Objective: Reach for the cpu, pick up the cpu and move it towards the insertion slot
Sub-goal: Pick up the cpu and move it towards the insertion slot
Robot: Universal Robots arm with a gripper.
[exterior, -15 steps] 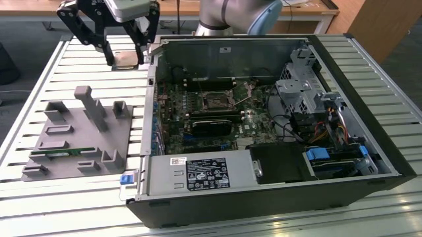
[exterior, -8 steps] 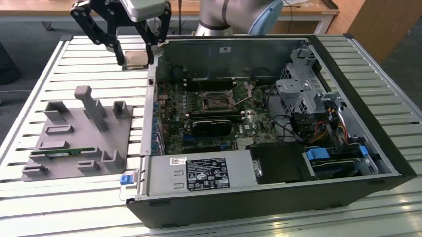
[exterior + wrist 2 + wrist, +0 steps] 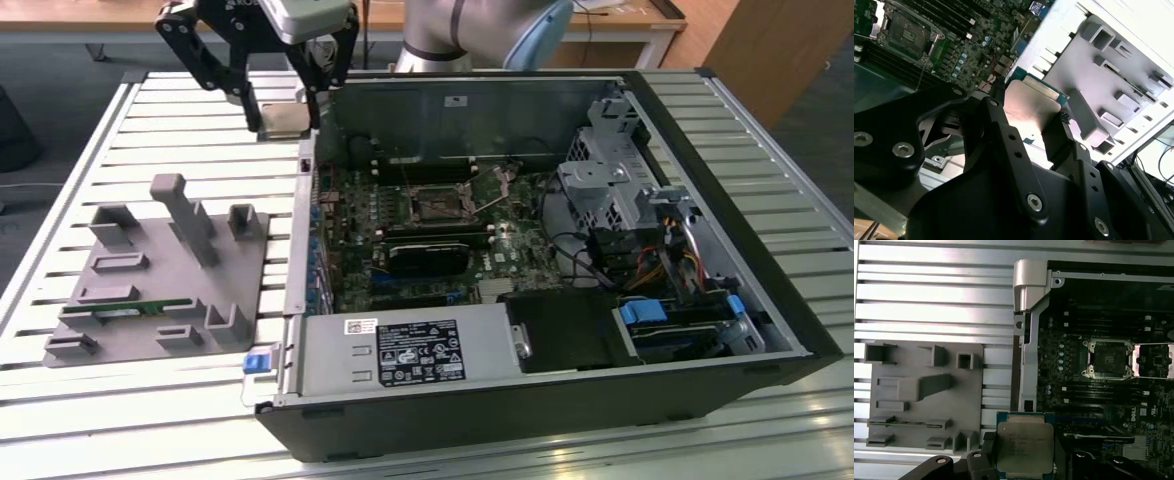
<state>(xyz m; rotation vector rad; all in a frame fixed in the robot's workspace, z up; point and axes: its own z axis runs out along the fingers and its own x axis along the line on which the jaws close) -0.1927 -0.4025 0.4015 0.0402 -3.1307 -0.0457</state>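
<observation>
Above slatted worktop [image 3: 120, 130] beside open computer case [image 3: 747, 200]: fingers [image 3: 1004, 150] clamped on cpu [image 3: 1025, 447], held aloft, insertion slot [image 3: 1107, 359] well apart inside case.

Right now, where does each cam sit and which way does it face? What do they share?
Exterior view: off the arm, raised, looking down on the open computer case and grey fixture tray; shows the gripper and arm.
First wrist view: on the arm, facing down over the case edge at the insertion slot; gripper links show at the frame's edge.
Second wrist view: on the arm, looking along the black gripper links past the cpu to the motherboard.
Shared: all three show the cpu held in the gripper, the slot and the tray.
</observation>
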